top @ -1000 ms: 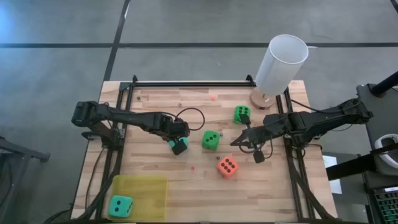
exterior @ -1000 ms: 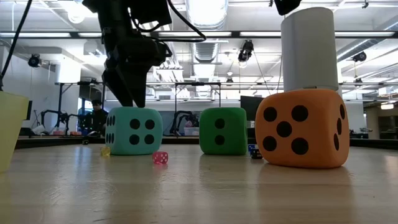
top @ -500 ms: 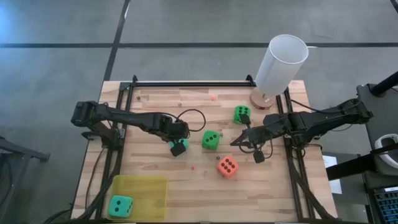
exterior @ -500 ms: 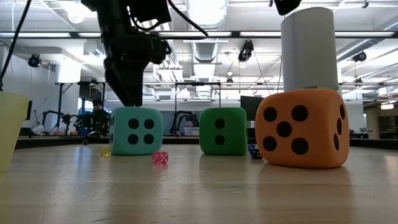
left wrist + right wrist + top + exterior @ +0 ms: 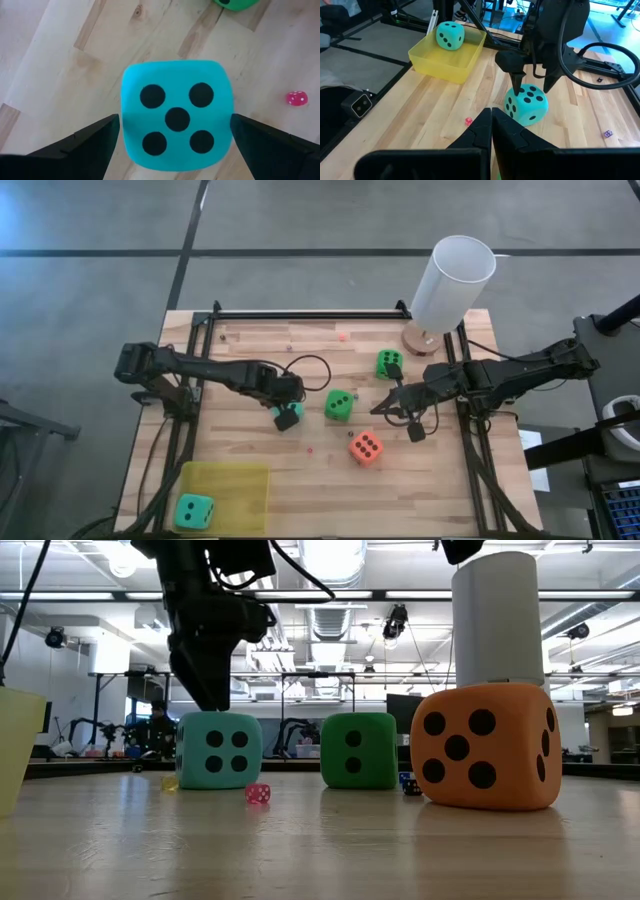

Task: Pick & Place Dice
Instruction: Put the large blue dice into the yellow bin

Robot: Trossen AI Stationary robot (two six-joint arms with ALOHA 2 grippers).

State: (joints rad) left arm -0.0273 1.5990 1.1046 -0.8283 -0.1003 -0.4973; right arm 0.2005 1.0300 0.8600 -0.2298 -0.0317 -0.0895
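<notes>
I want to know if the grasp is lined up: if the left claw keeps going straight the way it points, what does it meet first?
The teal die: the left claw points down at it, open, one finger on each side.

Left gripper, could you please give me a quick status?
Left gripper open, straddling teal die. Right gripper shut, idle mid-table. Nothing in the way.

One die (image 5: 193, 511) lies in the tray (image 5: 240, 480); the other dice (image 5: 339, 405) sit mid-table, before the cylinder (image 5: 452, 280).
</notes>
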